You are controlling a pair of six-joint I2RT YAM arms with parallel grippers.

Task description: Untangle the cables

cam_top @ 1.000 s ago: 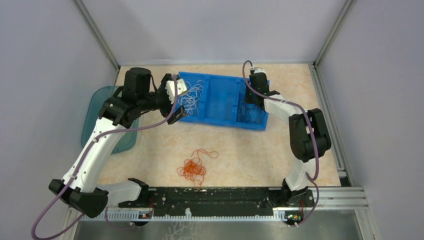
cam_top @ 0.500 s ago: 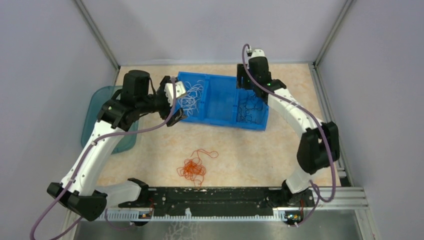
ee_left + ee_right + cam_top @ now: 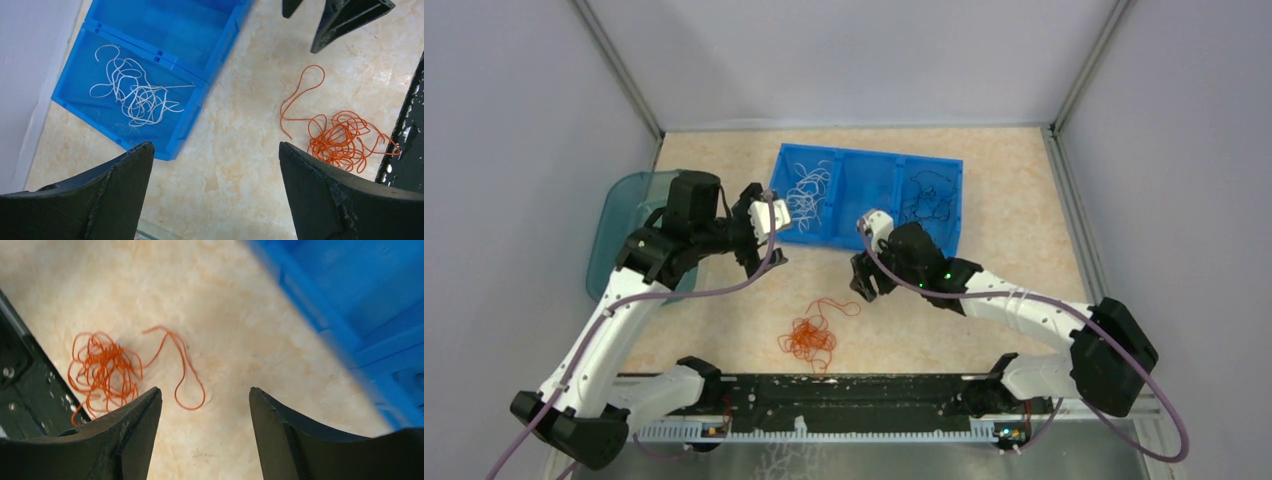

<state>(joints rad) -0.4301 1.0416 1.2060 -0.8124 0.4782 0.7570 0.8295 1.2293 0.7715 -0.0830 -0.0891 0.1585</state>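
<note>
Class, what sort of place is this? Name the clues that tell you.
Probably a robot test cell: two arms at a walled table, a blue bin, tangled orange cables.

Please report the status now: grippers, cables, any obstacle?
Left gripper open, right gripper open, both empty. Orange cable tangle on table, untouched. White cables, black cables in blue bin. Nothing covers the tangle.

On my top feed both arms are white links with chunky black joint housings: the left arm at the frame's left, the right arm at lower right, with small green lights on its wrist. A thick purple cable runs along each. On the wrist feeds, the fingers are matte black wedges with rough, scuffed edges.
</note>
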